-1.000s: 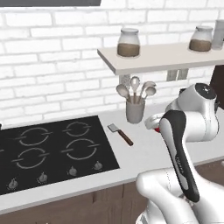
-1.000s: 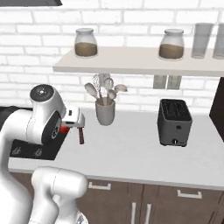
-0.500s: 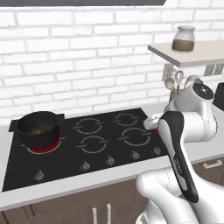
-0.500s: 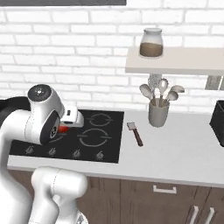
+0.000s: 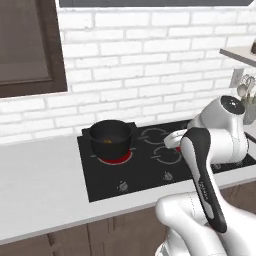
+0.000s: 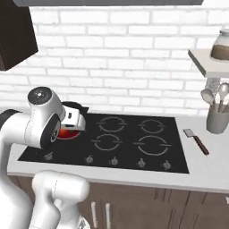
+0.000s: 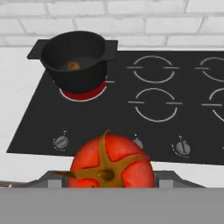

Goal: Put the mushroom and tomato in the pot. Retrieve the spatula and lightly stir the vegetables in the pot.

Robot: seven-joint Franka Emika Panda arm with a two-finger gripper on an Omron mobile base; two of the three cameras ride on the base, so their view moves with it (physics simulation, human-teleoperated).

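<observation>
Since half a second ago the base has driven left, bringing the pot (image 5: pixel 110 137) nearer mid-frame. Tool (image 7: pixel 110 183) pinches the tomato (image 7: pixel 110 162) over the hob's (image 7: pixel 175 122) front edge, well short of the pot on its red-glowing burner (image 7: pixel 83 93), an orange-brown lump (image 7: pixel 73 66) inside. Spatula (image 6: pixel 196 141) lies on the desk (image 6: pixel 210 172) right of the hob, beside the utensil crock (image 6: pixel 217 120).

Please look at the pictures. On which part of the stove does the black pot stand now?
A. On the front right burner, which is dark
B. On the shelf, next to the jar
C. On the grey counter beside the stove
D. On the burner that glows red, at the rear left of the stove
D: the pot stands on a red-glowing ring at the rear left corner of the stove; the other burners look dark.
</observation>
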